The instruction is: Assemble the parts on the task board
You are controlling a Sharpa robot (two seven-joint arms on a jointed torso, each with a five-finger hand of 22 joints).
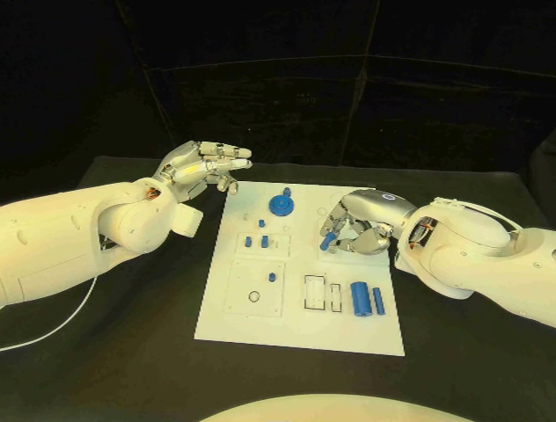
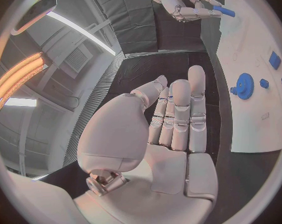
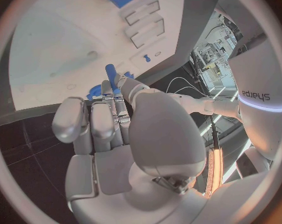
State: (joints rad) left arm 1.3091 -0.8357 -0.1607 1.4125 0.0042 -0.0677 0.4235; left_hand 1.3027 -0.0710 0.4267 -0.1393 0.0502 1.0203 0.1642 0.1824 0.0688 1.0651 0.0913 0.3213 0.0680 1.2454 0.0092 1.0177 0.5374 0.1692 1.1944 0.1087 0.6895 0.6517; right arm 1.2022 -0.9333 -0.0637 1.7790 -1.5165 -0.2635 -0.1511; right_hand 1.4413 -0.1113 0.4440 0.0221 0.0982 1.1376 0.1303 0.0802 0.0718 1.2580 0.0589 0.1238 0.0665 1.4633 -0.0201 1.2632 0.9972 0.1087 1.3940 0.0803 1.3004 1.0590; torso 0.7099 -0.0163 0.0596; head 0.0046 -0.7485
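White task board [image 1: 297,330] lies on the counter [image 1: 113,360]. Right hand [image 1: 354,224] pinches a blue peg [image 1: 327,241]; left hand [image 1: 202,167] empty, fingers extended. Arm lettering reads "sharpa" [image 3: 255,94].

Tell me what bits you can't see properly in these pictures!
- Head view: the right hand covers part of the task board, hiding whatever lies beneath.
- Right wrist view: the blue peg it holds is half hidden behind its fingers, so its lower end cannot be made out.
- Head view: the small blue parts mid-board are too small to tell their shapes.
- Left wrist view: the board is cut off by the circle's rim beyond the blue gear.
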